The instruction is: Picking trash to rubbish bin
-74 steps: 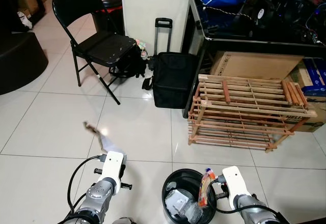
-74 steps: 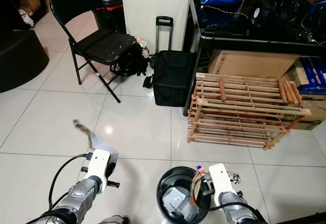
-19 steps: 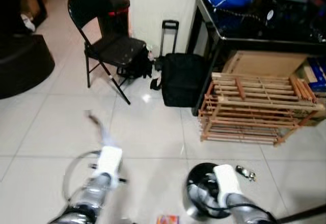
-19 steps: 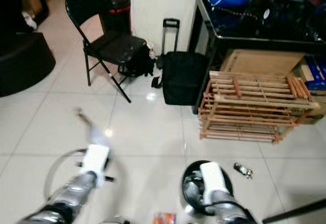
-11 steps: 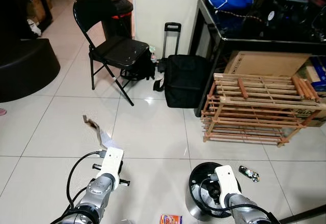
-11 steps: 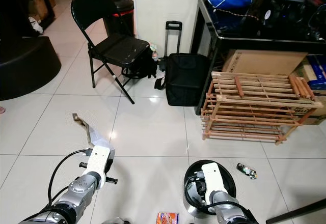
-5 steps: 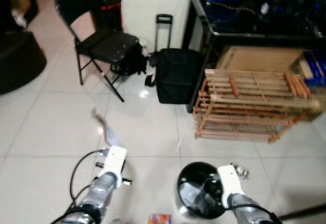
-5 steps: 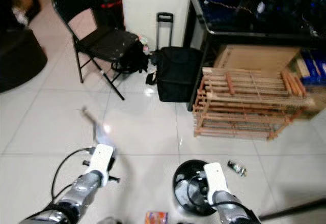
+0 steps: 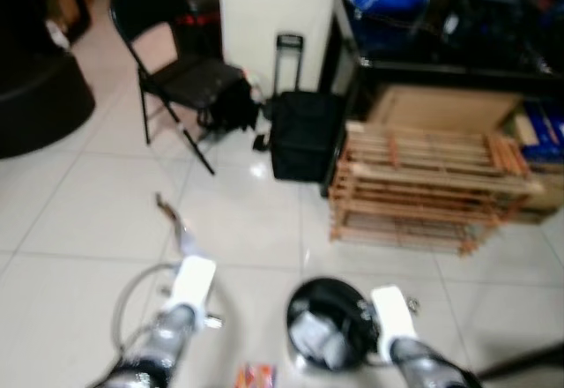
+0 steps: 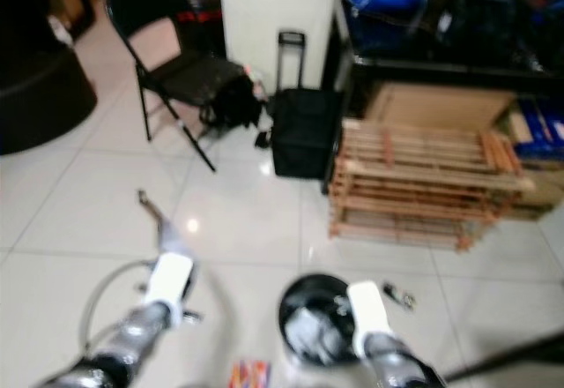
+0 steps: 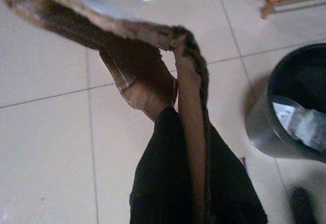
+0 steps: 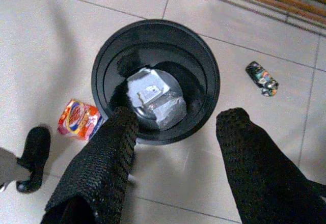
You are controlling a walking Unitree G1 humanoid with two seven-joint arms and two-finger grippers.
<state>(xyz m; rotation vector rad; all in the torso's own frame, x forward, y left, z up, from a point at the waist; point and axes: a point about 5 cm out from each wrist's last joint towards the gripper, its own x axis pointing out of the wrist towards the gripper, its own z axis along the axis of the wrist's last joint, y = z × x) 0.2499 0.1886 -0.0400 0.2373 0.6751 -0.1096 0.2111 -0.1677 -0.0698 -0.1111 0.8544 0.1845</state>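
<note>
The black round rubbish bin (image 12: pixel 153 46) stands on the white tile floor with crumpled silver and white trash (image 12: pixel 155 99) inside. My right gripper (image 12: pixel 178 118) hangs open just above the bin's near rim, nothing between its fingers. An orange snack packet (image 12: pixel 77 119) lies on the floor beside the bin. A small dark wrapper (image 12: pixel 262 78) lies on the bin's other side. My left gripper (image 11: pixel 186 132) is shut on a torn, bent piece of brown cardboard, which sticks up and forward from it to the left of the bin (image 9: pixel 324 331) in the blurred eye views.
Ahead stand a wooden slat rack (image 9: pixel 427 185), a black trolley bag (image 9: pixel 300 132) and a black folding chair (image 9: pixel 181 70). A dark table with boxes under it is at the back right. A black shoe-like shape (image 12: pixel 31 158) lies near the orange packet.
The camera is moving and the picture has blurred. The orange packet once held in my right gripper over the bin lies on the floor. The left gripper keeps hold of the cardboard.
</note>
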